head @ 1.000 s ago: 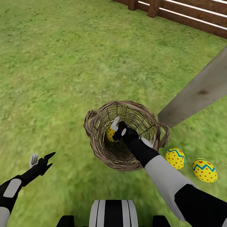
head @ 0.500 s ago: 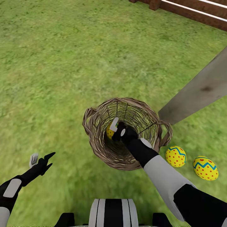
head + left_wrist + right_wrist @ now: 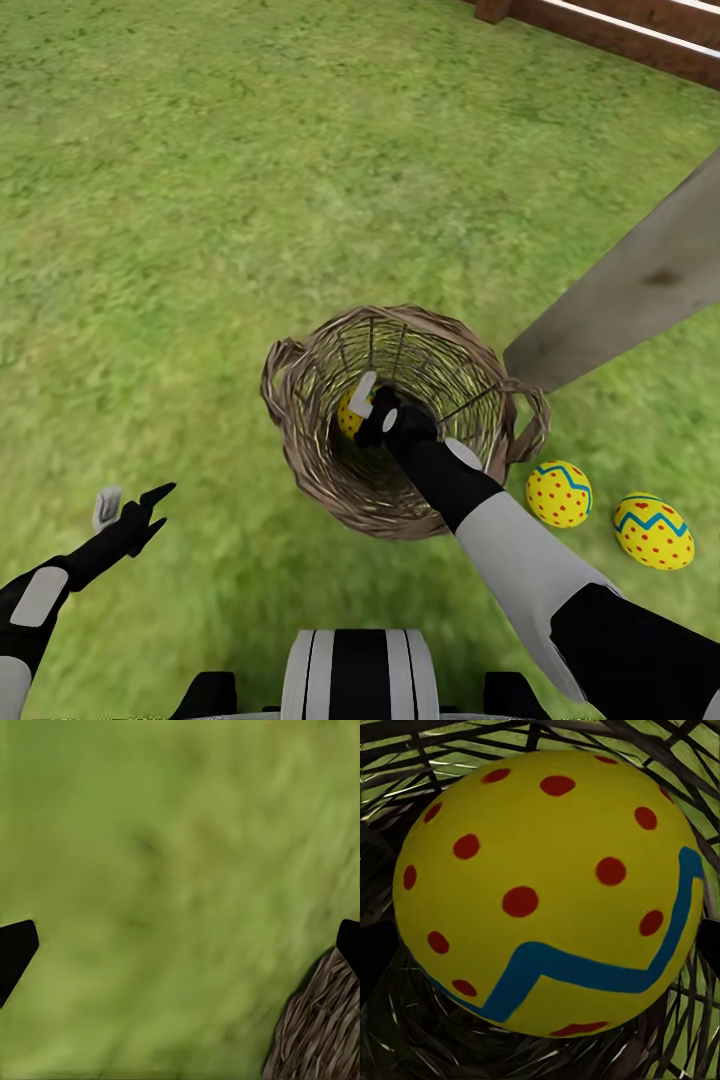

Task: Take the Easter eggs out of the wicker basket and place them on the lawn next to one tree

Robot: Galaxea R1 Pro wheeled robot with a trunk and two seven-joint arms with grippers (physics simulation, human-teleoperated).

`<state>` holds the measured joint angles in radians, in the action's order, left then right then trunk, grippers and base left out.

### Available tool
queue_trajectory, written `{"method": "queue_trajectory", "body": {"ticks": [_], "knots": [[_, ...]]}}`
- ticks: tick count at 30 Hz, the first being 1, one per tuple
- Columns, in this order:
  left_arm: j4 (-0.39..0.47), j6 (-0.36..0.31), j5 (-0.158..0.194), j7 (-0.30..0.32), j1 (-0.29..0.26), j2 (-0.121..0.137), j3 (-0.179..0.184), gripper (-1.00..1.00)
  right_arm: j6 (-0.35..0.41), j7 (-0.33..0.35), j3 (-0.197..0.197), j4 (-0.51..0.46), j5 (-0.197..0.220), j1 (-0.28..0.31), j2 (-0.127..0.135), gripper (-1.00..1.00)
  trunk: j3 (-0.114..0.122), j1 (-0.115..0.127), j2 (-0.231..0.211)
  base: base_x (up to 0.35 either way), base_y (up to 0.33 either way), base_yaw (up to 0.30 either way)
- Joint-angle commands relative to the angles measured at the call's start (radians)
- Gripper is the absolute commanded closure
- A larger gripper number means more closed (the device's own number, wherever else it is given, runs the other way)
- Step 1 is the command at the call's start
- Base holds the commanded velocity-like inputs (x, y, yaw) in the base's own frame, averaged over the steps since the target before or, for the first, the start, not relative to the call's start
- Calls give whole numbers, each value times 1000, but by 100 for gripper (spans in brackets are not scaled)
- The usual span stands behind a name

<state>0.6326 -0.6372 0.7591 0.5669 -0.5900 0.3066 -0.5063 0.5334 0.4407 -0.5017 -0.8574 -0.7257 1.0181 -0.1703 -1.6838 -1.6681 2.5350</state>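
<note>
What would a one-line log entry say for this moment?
right gripper: inside wicker basket at last egg | two eggs on lawn by tree

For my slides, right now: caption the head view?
Right gripper reaches into wicker basket for the last egg.

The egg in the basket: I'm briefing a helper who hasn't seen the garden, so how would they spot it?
Find the pale tree trunk on the lawn; the wicker basket stands at its foot. Inside, at the right end effector, sits a yellow egg. The other two eggs lie outside on the grass.
</note>
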Motion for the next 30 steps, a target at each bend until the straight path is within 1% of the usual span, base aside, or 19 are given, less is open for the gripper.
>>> {"method": "queue_trajectory", "body": {"ticks": [1,3,5,13,18,20,24,29,30], "knots": [[0,-7,3,2,-1,0,-3,-100,3,8,-1,-2,-11,0,0,-100,-1,0,0,0,0,0],[0,-7,3,1,-1,0,-3,-100,4,7,-1,-2,-11,0,0,-100,-1,0,0,0,0,0],[0,-7,3,1,-1,0,-3,-100,5,7,-1,-2,-11,0,0,-100,-8,-1,1,0,0,0],[-1,-7,3,2,-1,-1,-3,-100,6,7,-1,-2,-11,0,0,-100,-8,-1,1,0,0,0],[-1,-7,3,2,-1,-1,-3,-100,9,7,-1,-2,-11,0,0,-100,-24,-3,2,0,0,0],[-1,-7,3,2,-1,-1,-3,-100,10,6,-1,-2,-12,0,0,-100,-24,-3,2,0,0,0],[-1,-7,3,1,-1,-1,-3,-100,12,6,-1,-3,-13,0,2,-100,-35,-4,2,0,0,0],[0,-7,3,2,-1,-1,-3,-100,14,7,-1,0,-18,0,0,-100,-39,-4,3,0,0,0],[0,-7,3,2,-1,-1,-3,-100,13,9,-1,0,-18,0,1,100,-43,-5,3,0,0,0]]}}
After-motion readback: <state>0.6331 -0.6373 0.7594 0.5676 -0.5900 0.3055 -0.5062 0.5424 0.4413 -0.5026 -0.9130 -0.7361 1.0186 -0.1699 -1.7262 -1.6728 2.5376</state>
